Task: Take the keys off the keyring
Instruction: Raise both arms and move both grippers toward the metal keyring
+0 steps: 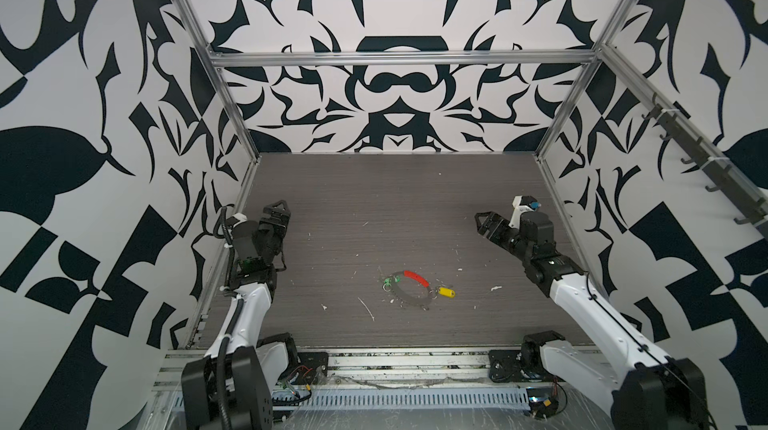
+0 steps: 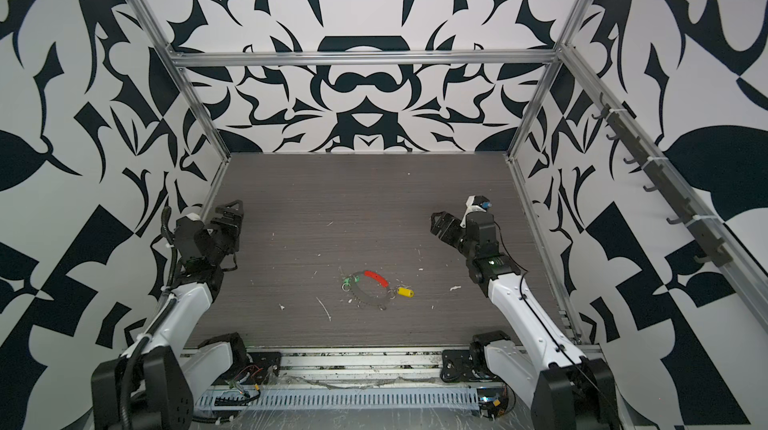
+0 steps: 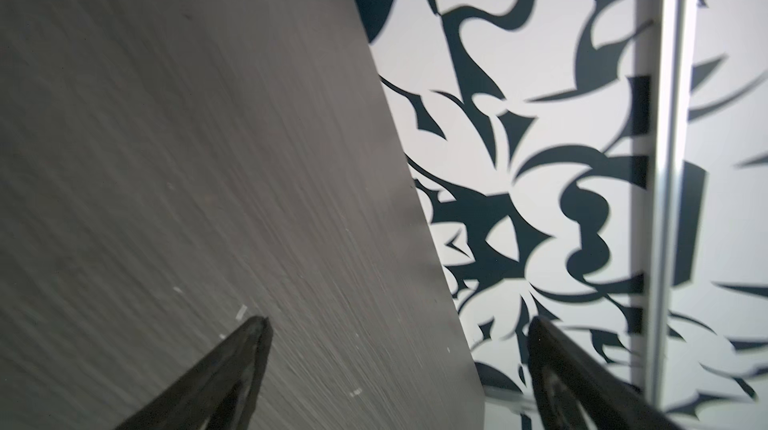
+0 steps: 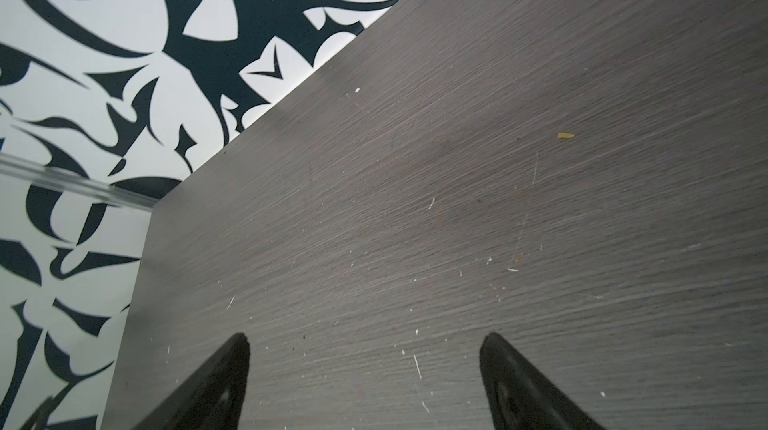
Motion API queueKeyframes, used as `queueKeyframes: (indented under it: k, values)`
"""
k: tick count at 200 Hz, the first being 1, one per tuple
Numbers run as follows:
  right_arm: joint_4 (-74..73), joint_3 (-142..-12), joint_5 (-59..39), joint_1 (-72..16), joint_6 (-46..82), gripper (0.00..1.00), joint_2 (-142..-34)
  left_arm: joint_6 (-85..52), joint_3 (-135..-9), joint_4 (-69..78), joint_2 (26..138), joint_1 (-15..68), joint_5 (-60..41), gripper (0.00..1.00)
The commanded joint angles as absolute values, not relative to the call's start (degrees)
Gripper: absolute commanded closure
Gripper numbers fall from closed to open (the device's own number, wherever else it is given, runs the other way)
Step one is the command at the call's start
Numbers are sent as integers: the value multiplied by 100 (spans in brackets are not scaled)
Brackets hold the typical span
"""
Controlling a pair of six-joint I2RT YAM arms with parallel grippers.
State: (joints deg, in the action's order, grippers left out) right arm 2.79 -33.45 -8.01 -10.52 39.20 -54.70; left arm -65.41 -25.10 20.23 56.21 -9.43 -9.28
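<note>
Closest to the lens, at the bottom edge in both top views, I see a pale slotted cable duct [image 1: 386,399] [image 2: 336,399] running between the two arm bases. Beyond it lies the dark wood-grain table [image 1: 374,199] [image 2: 353,199].

Just below the centre of the frame, the keyring [image 1: 405,302] [image 2: 365,302] lies flat on the table. It is a thin dark oval loop, its long axis running left to right and dipping slightly rightward. A red sleeve [image 1: 417,277] [image 2: 376,278] covers its upper right arc. The yellow key tag [image 1: 447,292] [image 2: 405,292] lies at the loop's right end, its long axis left to right, its free end pointing right. The green key tag [image 1: 390,281] [image 2: 350,281] sits at the upper left arc; it is too small for me to tell its direction.

White scraps [image 1: 367,308] [image 2: 324,308] lie scattered around the loop.

The left gripper [image 1: 277,211] [image 2: 230,210] [image 3: 399,324] hovers at middle left, jaws wide and empty. The right gripper [image 1: 482,220] [image 2: 437,220] [image 4: 365,340] hovers at middle right, jaws well apart, nothing between them. Both are well apart from the keyring.
</note>
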Motion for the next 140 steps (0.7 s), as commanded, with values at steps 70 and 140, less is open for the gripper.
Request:
queueKeyframes:
  k: [70,140]
  values:
    - [1776,-3452,-328,-3402,3210,25,-5403,-5539,-2591,498,4724,1664,-1309,14]
    - [1934,-3356,-174,-4349,2907,38,-6184,-5179,-2314,342,5338,2975,-1384,28]
